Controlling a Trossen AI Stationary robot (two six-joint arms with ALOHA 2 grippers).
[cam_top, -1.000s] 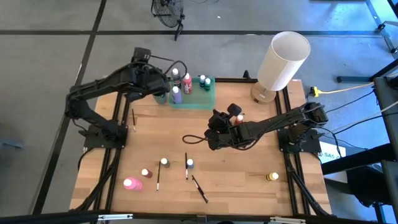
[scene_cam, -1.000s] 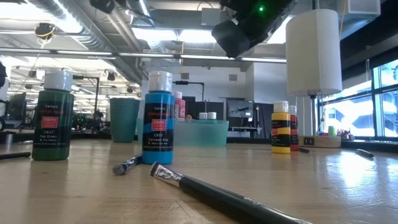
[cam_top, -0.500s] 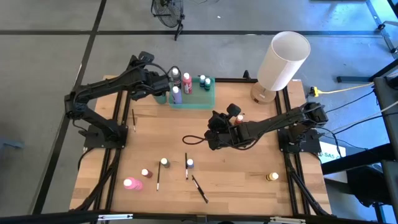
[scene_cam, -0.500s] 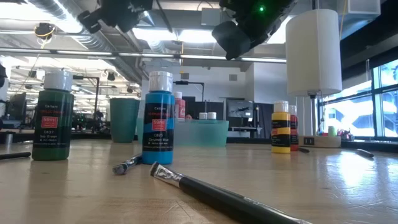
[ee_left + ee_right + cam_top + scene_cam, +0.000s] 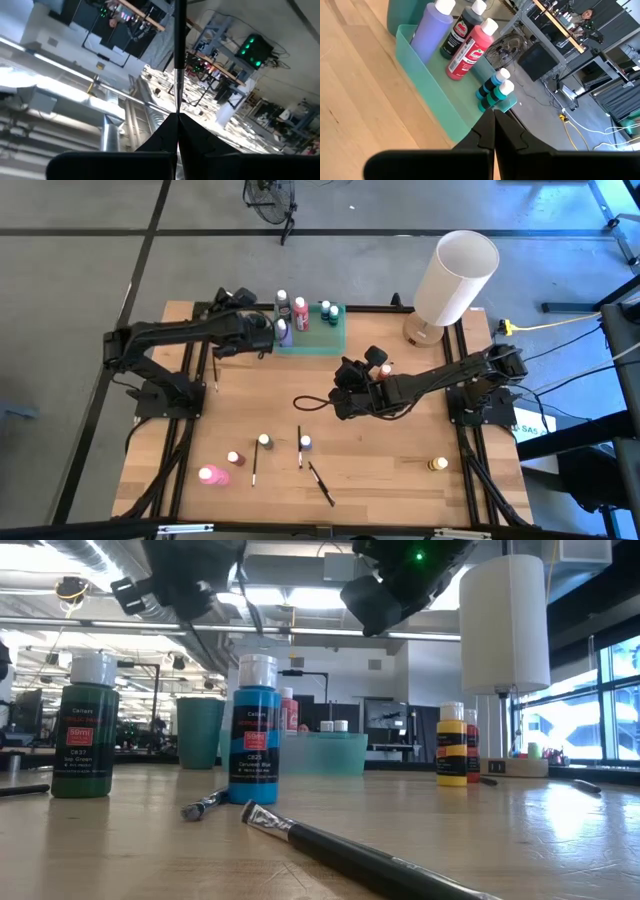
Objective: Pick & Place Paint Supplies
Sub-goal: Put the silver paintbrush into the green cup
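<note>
Wooden counter [image 5: 400, 450]: paint supplies lie scattered along its near half; several bottles already stand in the green tray [image 5: 335, 340] at the far edge.
Left gripper [image 5: 265, 332]: raised just beside the tray's left end, fingers pinched shut on a thin dark paintbrush [image 5: 178, 55] that runs straight out from the tips.
Right gripper [image 5: 345, 390]: mid-counter, fingers closed, apparently on nothing.
Loose brushes: one [image 5: 299, 446] beside the blue bottle [image 5: 305, 443], another [image 5: 321, 484] nearer the front, long axes roughly front-to-back.
Key relation: remaining bottles and brushes lie toward the front from both grippers; the right one looks nearer.
</note>
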